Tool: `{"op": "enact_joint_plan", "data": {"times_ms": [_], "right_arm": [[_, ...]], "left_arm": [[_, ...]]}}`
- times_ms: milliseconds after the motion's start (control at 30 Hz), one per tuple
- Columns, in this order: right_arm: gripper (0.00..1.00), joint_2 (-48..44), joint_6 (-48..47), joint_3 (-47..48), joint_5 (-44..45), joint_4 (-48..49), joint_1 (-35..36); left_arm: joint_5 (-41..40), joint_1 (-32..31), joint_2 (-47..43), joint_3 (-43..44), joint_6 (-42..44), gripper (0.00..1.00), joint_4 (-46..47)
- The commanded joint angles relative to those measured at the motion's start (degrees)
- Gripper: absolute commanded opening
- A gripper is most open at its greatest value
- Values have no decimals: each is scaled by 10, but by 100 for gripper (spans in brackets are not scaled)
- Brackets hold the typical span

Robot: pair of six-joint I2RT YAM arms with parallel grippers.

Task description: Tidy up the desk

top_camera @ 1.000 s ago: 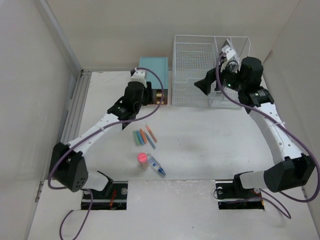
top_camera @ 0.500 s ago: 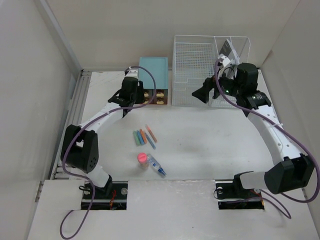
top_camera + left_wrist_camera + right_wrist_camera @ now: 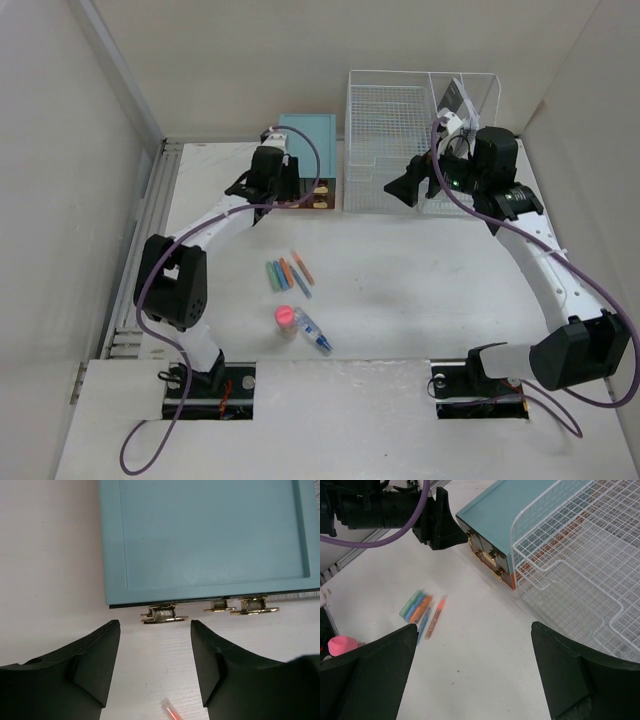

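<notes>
Desk (image 3: 420,290): the white top under everything, with rails at its left edge. Rack (image 3: 385,130), at the back, stands just beside the teal box (image 3: 210,535). Right claw (image 3: 475,627) is spread wide and empty, hovering by the rack. Left claw (image 3: 155,630) is spread and empty, facing the box front. Pens (image 3: 288,272) lie loose mid-desk. Handle (image 3: 162,614), small and brass, sits just ahead of the left claw's gap. The likely step is opening a drawer: centre on the handle, pinch it squarely and pull straight back, since the box may slide.
</notes>
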Motion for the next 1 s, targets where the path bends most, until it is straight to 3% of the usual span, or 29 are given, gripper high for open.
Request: {"op": "enact_joint_plan", "data": {"times_ms": [0,633,767,967], "right_arm": [[100,-13,8,0,-1,31,1],[100,-8,18,-5,-6,31,1],[100,-8,18,-5,-6,31,1],[100,-8,18,-5,-12,31,1]], "left_arm": [[7,0,9,29,5,56,16],[-75,-41,67,75,-54,51,-6],[-106,-46,72,75,-60,46,-12],[-111,-51,60,70,-65,28,-17]]}}
